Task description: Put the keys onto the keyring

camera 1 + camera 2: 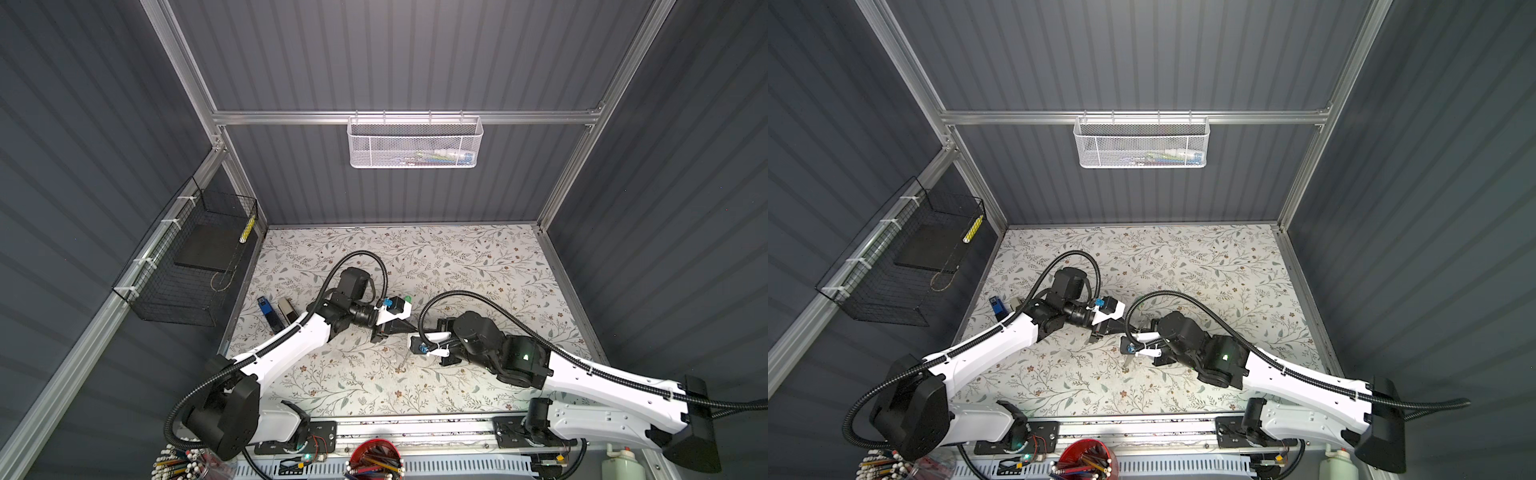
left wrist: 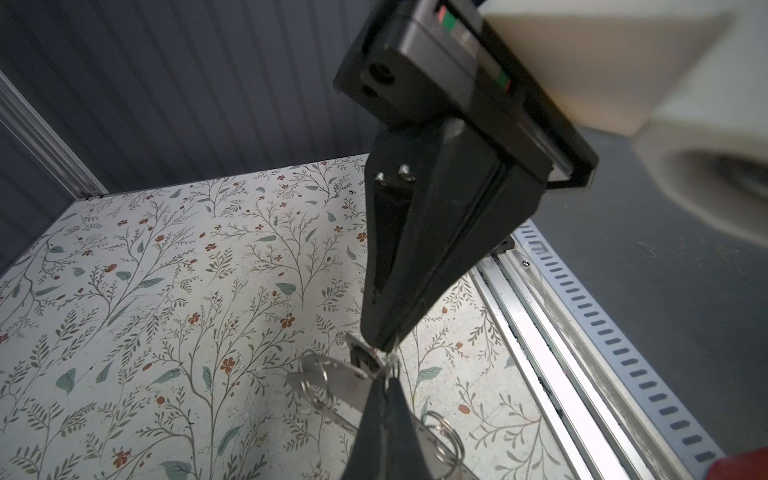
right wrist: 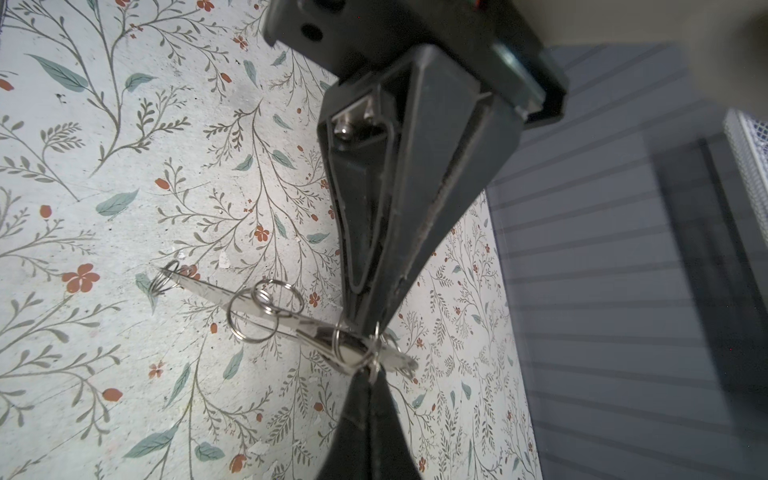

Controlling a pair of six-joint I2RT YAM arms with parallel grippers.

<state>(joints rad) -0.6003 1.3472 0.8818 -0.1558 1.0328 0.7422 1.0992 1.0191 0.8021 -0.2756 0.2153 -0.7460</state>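
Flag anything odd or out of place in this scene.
The keyring hangs tilted above the table. The left pincer and right pincer are both shut tip to tip on one end, leaving its far end unsupported. Nothing looks spilled or broken.

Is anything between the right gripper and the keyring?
Nothing visible does. The right gripper is shut on the keyring itself, and the left gripper, also shut, meets it tip to tip at that end.

A robotics lab cell: grey ribbed walls (image 1: 374,62) on aluminium framing (image 1: 291,117) enclose a floral-patterned worktop (image 1: 478,266); white mesh basket (image 1: 415,143) at twelve o'clock.
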